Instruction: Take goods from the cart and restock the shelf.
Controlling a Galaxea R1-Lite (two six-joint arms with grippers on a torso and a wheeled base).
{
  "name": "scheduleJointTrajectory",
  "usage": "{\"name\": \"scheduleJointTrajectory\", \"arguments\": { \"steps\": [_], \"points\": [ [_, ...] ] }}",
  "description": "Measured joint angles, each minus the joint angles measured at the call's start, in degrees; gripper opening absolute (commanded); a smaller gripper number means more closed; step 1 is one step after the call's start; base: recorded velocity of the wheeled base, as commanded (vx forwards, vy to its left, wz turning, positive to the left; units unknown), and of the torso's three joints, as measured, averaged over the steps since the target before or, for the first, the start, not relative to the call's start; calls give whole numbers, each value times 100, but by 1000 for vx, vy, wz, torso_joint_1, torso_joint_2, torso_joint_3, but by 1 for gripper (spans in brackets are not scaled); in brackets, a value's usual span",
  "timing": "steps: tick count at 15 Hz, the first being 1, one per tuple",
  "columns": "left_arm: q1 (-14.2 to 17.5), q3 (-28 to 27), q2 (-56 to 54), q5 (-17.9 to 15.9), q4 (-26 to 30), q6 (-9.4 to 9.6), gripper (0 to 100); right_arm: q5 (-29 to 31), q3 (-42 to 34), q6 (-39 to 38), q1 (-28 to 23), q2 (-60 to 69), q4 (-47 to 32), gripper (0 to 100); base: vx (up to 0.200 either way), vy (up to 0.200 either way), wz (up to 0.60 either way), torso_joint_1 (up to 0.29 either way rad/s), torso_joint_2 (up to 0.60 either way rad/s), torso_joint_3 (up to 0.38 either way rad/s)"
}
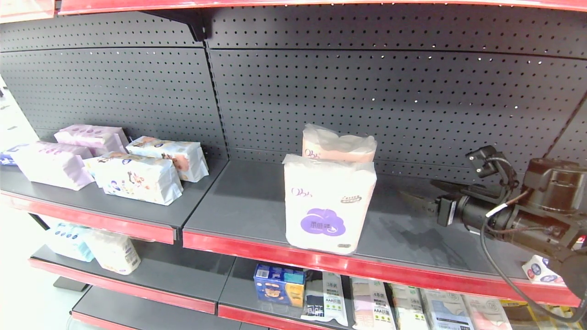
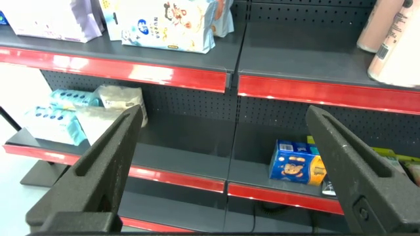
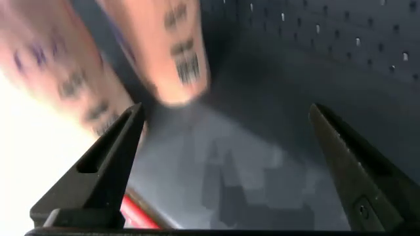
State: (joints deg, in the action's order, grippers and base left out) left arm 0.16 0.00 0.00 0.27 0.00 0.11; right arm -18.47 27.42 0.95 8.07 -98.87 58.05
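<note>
Shelf holds tissue pack; right gripper spread, empty, nearby; left gripper spread, facing lower blue box.

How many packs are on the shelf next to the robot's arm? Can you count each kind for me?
Pale purple flat packs: 2
Cartoon-print packs: 2
Tall roll packs, white and pink: 2
Pack cut off at the left edge: 1
Total: 7
</note>
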Motion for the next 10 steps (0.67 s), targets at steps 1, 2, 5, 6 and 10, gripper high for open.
{"name": "scheduleJointTrajectory", "arguments": {
  "steps": [1, 2, 5, 6, 10],
  "points": [
    [0, 0, 0, -2, 0, 2, 100, -11, 155, -13, 33, -67, -2, 100, 0, 0, 0, 0, 0, 0],
    [0, 0, 0, -2, 0, 0, 100, -20, 315, 13, 59, -168, -2, 100, 0, 0, 0, 0, 0, 0],
    [0, 0, 0, -2, 0, 2, 100, -49, 789, 77, 107, -488, 5, 100, 0, 0, 0, 0, 0, 0],
    [0, 0, 0, -2, 0, 0, 100, -137, 909, 79, 121, -560, 0, 100, 0, 0, 0, 0, 0, 0],
    [0, 0, 0, -5, 0, 0, 100, -714, 1125, 282, 204, -728, 2, 100, 0, 0, 0, 0, 0, 0]
  ]
}}
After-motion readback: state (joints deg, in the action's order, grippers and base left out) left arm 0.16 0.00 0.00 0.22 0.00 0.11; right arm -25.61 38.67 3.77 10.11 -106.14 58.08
